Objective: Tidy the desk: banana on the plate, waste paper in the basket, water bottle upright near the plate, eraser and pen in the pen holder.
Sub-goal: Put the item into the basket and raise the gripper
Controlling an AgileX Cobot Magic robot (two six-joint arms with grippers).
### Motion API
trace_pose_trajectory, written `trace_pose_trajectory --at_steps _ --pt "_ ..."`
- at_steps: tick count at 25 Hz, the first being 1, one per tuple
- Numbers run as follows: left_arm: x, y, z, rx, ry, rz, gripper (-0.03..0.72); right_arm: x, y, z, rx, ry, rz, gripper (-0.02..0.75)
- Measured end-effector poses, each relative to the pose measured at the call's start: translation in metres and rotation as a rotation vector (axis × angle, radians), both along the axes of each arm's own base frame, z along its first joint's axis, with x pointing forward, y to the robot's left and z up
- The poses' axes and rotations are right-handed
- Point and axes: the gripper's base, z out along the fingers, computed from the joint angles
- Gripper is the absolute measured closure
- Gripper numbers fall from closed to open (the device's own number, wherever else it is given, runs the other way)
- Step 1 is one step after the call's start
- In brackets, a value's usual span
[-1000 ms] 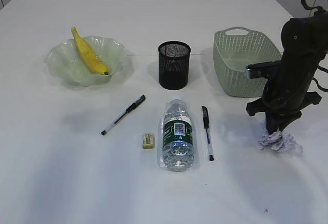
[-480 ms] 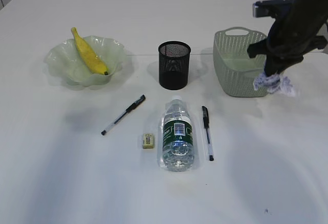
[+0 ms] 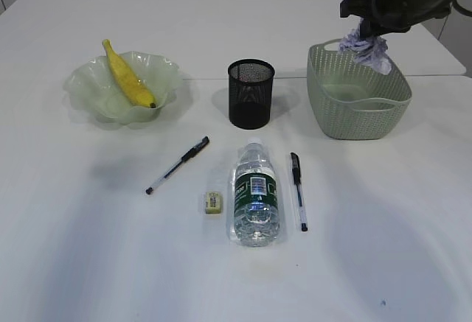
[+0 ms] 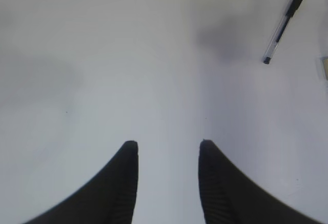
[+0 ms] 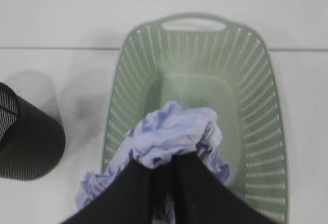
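— Right gripper (image 5: 160, 168) is pinching the waste paper (image 5: 171, 131), which is hanging above the basket (image 3: 359, 107). Left gripper (image 4: 168, 149) is idling, jaws apart, holding nothing.

— What's risky?

— Paper is dangling over the basket; letting go now, it may be catching the wall and tumbling onto the desk (image 3: 103, 248).

The exterior camera stands at the near edge of the desk (image 3: 88, 263), looking down at a slant toward the far side. The left wrist camera hangs high over bare tabletop, catching the left pen (image 4: 286, 20) that the exterior also shows. The right wrist camera looks almost straight down, close above the basket (image 5: 195, 116), which the exterior has at far right.
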Motion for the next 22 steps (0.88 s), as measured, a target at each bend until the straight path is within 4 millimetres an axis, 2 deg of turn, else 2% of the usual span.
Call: trace_pose_trajectory --at_steps 6,9,12,14,16,19,22 --pt "0.0 0.0 0.0 0.0 0.002 0.0 0.412 0.02 0.002 -0.029 0.021 -0.055 -0.021 0.65" --pt "-0.001 0.0 -0.001 0.001 0.014 0.0 0.412 0.025 0.0 -0.045 0.002 -0.038 -0.032 0.543" --pt "-0.002 0.0 -0.001 0.002 0.031 -0.001 0.412 0.027 0.0 -0.052 -0.013 -0.033 -0.03 0.381" --pt "-0.003 0.0 -0.002 0.002 0.041 -0.001 0.412 0.029 0.0 -0.049 -0.01 -0.054 -0.031 0.303" --pt "-0.004 0.0 -0.002 0.001 0.05 -0.001 0.412 0.032 0.0 -0.043 -0.005 -0.076 -0.032 0.258" --pt "-0.004 0.0 -0.002 0.001 0.052 -0.001 0.412 0.034 0.002 -0.032 0.03 -0.077 -0.048 0.234" --pt "-0.004 0.0 -0.002 0.001 0.052 -0.001 0.412 0.028 0.002 -0.02 0.056 -0.008 -0.07 0.232"
